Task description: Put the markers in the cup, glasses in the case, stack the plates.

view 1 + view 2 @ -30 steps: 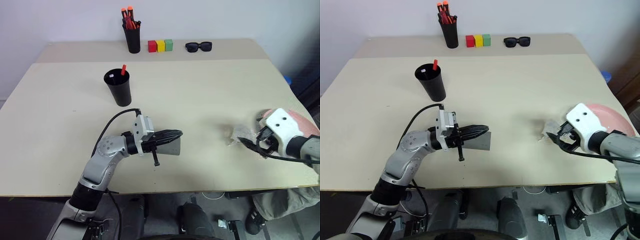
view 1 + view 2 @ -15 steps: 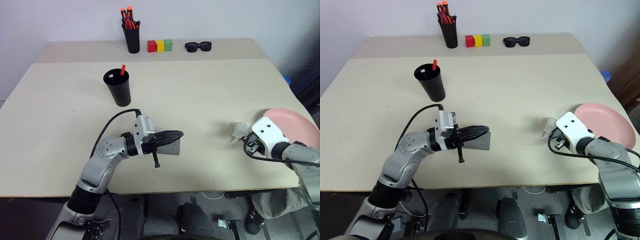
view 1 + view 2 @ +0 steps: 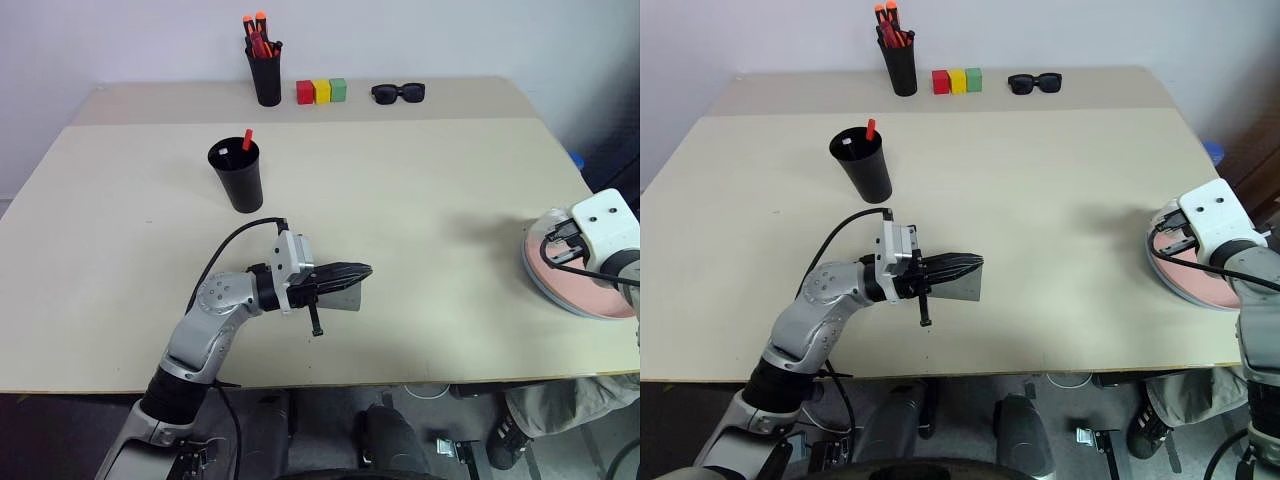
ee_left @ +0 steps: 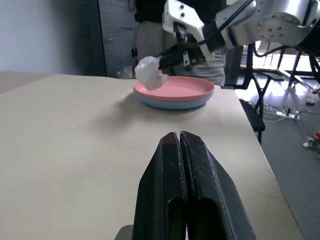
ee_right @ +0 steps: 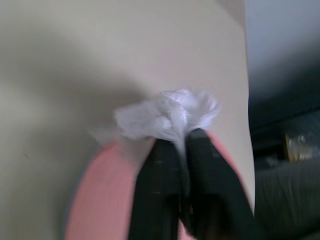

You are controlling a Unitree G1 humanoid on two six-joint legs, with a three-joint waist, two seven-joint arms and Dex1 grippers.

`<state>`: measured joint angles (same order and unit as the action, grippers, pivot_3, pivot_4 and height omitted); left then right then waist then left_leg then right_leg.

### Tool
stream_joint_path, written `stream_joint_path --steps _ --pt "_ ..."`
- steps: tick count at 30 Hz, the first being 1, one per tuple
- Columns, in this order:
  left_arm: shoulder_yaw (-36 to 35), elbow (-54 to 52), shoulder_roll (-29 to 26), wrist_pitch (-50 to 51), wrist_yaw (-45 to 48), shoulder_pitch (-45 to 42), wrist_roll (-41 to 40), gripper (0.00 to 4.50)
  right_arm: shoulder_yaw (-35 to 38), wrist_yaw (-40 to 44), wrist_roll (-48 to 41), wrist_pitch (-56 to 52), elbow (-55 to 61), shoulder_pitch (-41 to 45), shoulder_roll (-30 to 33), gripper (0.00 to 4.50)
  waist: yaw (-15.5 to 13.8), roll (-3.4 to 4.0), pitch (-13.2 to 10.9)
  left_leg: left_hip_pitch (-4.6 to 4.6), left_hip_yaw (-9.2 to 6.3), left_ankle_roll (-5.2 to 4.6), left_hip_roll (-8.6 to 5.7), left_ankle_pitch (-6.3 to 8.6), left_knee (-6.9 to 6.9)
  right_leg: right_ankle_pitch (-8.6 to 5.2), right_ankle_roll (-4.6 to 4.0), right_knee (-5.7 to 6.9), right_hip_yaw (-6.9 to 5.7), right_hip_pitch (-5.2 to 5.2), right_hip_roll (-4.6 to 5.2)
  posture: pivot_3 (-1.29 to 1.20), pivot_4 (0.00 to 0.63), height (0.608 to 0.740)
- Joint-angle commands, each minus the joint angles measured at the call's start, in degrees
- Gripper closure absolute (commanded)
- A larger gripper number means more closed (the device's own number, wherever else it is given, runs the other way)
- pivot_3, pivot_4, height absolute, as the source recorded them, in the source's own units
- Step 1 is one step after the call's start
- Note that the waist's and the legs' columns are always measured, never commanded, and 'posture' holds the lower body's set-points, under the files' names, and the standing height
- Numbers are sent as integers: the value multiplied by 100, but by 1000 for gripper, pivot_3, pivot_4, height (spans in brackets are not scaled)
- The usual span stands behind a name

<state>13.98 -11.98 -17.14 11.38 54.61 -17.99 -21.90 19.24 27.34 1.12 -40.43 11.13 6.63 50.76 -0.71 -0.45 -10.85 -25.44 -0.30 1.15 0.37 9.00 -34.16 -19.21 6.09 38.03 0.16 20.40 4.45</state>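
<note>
The blue plate point(image 4: 172, 103) is largely hidden beneath the pink plate point(image 4: 175, 89) at the table's point(image 3: 420, 200) right edge. The right gripper point(image 5: 181, 137) is clamped on crumpled white tissue point(image 5: 167, 116); the left gripper point(image 4: 179, 142) is closed.

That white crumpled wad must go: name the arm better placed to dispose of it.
Right. The right claw pinches the white wad above the pink plate at the table's right edge. The left claw is shut at the grey case, mid-table, well away.
</note>
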Motion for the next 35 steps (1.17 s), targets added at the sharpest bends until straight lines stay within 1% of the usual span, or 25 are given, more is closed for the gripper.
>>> stream_joint_path --steps 1,2,5,7,10,15,16,18,21,23,27,29,32,35 --pt "-19 -102 37 -165 -43 -31 7 4500 43 -117 178 25 2 105 181 2291 9 1 1 0 0 0 0 0 0 0 0 1 0 0 0 0 150 740" --pt "-25 -101 38 -172 -57 -21 12 4500 16 -126 200 45 -20 151 192 1666 18 2 1 1 0 0 1 0 0 0 0 1 0 0 -1 0 150 740" --pt "-77 -120 1 -207 -105 59 26 4500 -153 -188 380 157 -54 240 272 184 25 3 1 2 -1 0 3 0 0 0 0 2 0 1 -3 0 150 740" --pt "-143 -109 -16 -234 -186 91 39 4500 -234 -138 370 241 -64 316 289 184 29 3 1 1 0 0 2 0 0 0 0 2 1 1 -3 0 150 740" --pt "-417 -46 -80 -299 -452 126 66 4500 -274 104 58 508 109 508 135 184 28 3 1 2 0 0 2 0 0 0 1 2 1 1 -3 0 150 740" --pt "-1178 -55 -363 -223 -1067 353 78 4500 -403 730 -770 1028 562 804 -324 184 53 0 0 1 -2 0 5 0 1 1 2 2 0 2 -6 0 150 740" --pt "-1541 -125 -538 -223 -1249 573 104 4500 -551 892 -990 1058 638 892 -503 184 77 -1 -1 1 -2 0 5 0 1 1 2 2 0 1 -6 0 150 740" --pt "-1944 -219 -748 -185 -1519 828 148 4500 -737 1105 -1203 1130 604 1021 -686 184 134 -2 -1 2 -3 0 8 1 3 1 2 3 0 1 -6 0 150 740" --pt "-2672 -392 -1131 -109 -1968 1460 347 4500 -1098 1329 -1456 1448 214 1400 -1134 184 164 -4 -3 2 -3 0 10 1 4 1 2 3 -1 3 -5 0 150 740" --pt "-2978 -553 -1259 -81 -2164 1785 411 4500 -1283 1489 -1545 1591 -100 1668 -1352 184 157 -4 -3 3 -1 0 10 1 4 1 1 3 1 3 -2 0 150 740" --pt "-3216 -856 -1283 60 -2464 2100 415 4500 -1512 1758 -1626 1830 -769 2122 -1611 184 90 -10 -4 2 0 1 7 1 2 0 -2 0 -4 0 13 0 150 740" --pt "-3317 -1197 -1202 154 -2610 2400 384 4500 -1753 1847 -1532 2001 -1244 2421 -1807 184 79 -14 -2 2 1 2 7 2 2 -3 -10 -4 -3 -1 22 0 150 740" --pt "-3285 -1482 -1122 246 -2745 2596 380 4500 -1905 1934 -1449 2224 -1634 2639 -1927 184 103 -14 -2 2 3 3 11 3 7 -8 -23 -7 1 3 24 0 150 740" --pt "-3220 -1502 -1079 271 -2807 2610 426 4500 -1943 1940 -1432 2346 -1890 2764 -1980 184 109 -14 -2 0 3 3 12 3 12 -8 -22 -6 3 5 23 0 150 740"
